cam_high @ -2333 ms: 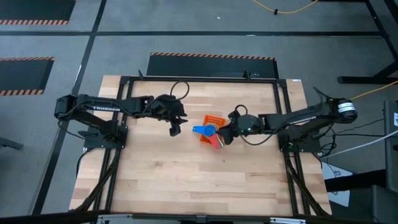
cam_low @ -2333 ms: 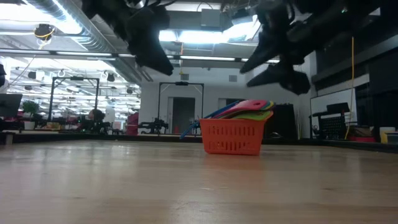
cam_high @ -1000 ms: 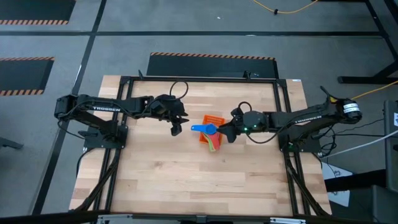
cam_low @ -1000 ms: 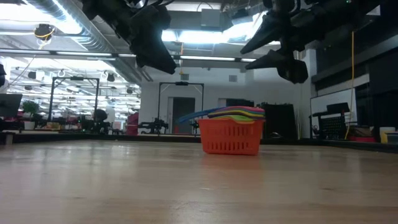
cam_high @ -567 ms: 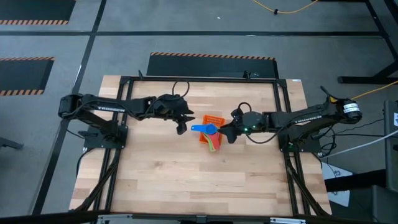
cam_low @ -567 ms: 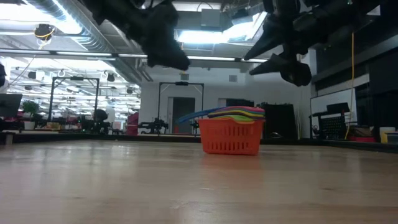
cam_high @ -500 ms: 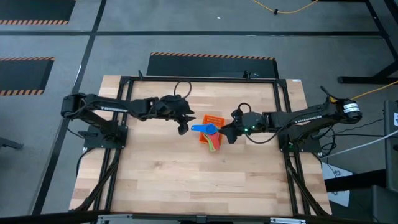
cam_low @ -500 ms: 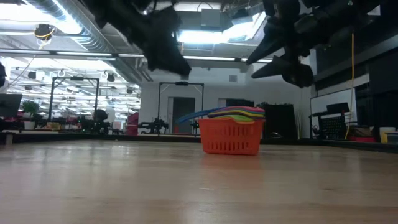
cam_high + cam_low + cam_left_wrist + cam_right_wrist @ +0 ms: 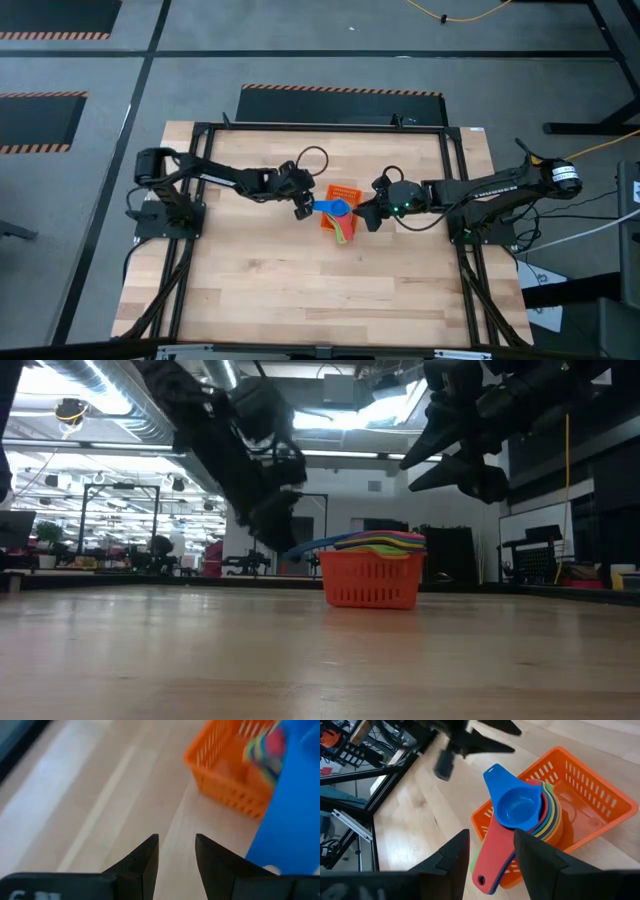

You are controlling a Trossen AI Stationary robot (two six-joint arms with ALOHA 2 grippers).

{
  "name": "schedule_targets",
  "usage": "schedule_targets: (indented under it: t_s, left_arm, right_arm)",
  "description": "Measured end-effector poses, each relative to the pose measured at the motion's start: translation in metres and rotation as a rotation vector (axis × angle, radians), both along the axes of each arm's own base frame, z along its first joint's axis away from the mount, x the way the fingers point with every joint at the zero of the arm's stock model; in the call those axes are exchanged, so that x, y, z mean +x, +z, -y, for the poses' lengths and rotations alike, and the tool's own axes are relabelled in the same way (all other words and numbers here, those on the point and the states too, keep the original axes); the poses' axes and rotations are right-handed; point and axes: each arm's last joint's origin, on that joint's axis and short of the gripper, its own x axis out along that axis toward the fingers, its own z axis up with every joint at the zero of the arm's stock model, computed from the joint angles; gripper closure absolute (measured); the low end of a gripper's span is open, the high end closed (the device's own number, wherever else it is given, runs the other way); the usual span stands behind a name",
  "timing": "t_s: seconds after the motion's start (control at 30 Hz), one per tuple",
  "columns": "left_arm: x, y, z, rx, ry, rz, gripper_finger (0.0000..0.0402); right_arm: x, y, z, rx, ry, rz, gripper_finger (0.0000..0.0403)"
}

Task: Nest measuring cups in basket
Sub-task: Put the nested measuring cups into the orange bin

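Note:
The orange mesh basket [image 9: 345, 192] stands on its base mid-table. Several measuring cups sit nested in it, the blue cup [image 9: 518, 810] on top, its handle [image 9: 320, 207] sticking out over the basket's left wall. A red handle [image 9: 489, 865] and the other colours fan out over the near wall. In the low view the stack [image 9: 372, 540] lies level across the basket [image 9: 372, 582] rim. My left gripper [image 9: 303, 207] is open, just left of the blue handle's end [image 9: 290, 815], which lies beside its fingers and not between them. My right gripper [image 9: 366, 217] hovers open, right of the basket.
Bare wood tabletop [image 9: 300, 280] lies all around the basket, with wide room toward the near edge. A black frame [image 9: 320, 127] runs along the table's far and side edges. Both arms reach in from the sides and hang above the basket in the low view.
My left gripper has travelled toward the table's right, from well left of the basket to the end of the blue handle, and has dropped from high above the table to about basket-rim height. The basket has barely moved, and the cups have settled from a tilt to level.

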Motion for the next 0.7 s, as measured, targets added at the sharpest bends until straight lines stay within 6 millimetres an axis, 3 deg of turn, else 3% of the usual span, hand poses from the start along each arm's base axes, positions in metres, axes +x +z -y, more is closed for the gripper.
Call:
schedule_targets:
  t_s: [0.17,0.4,0.7]
  left_arm:
    - [0.003,-0.016,0.001,-0.044,-0.031,-0.046,0.0280]
    - [0.005,-0.015,0.015,-0.129,-0.133,-0.027,0.0280]
    - [0.008,-0.014,0.046,-0.162,-0.199,-0.014,0.0280]
  right_arm:
    - [0.000,0.000,0.000,0.000,0.000,0.001,0.0244]
    - [0.000,0.000,0.000,0.000,0.000,0.001,0.0244]
    - [0.000,0.000,0.000,0.000,-0.001,0.001,0.0244]
